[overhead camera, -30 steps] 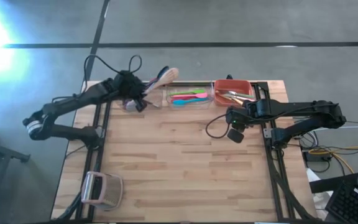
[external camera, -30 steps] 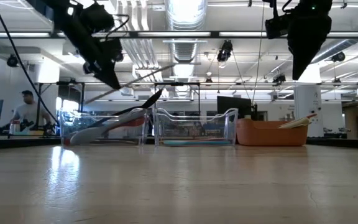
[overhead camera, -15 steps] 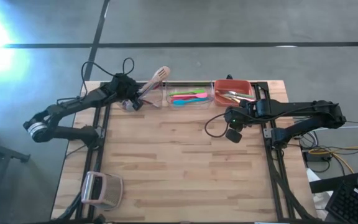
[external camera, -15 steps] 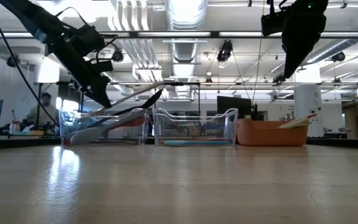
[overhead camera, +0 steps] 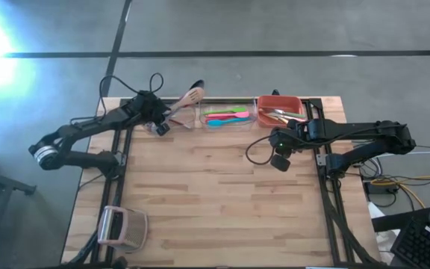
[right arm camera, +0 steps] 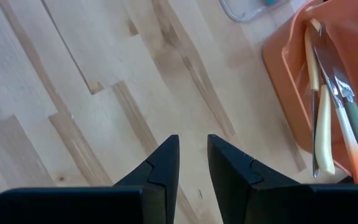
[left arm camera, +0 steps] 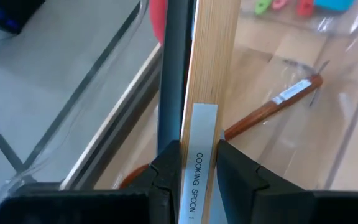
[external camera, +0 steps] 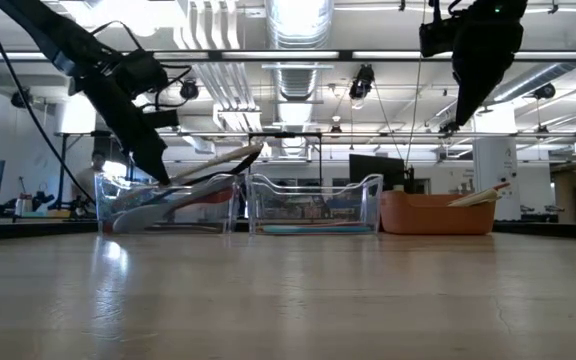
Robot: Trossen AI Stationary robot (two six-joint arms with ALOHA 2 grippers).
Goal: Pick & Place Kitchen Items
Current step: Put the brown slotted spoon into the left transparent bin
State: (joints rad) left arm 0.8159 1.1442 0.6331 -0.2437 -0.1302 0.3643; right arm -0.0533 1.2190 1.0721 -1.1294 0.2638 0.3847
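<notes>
The left claw [left arm camera: 188,171] pinched the handle of a wooden cooking spoon [overhead camera: 187,99], its head tilted up over the clear bin [external camera: 168,205] at the worktop's [overhead camera: 215,202] far left. Coloured utensils [overhead camera: 226,116] lay in the middle clear bin beside it. The right claw [right arm camera: 191,165] hung empty, fingers narrowly apart, near the orange bin [overhead camera: 278,109].

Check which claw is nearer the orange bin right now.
Right. The right claw hangs over bare table just in front of the orange bin, holding nothing. The left claw is past the clear bin, gripping a wooden cooking spoon.
</notes>
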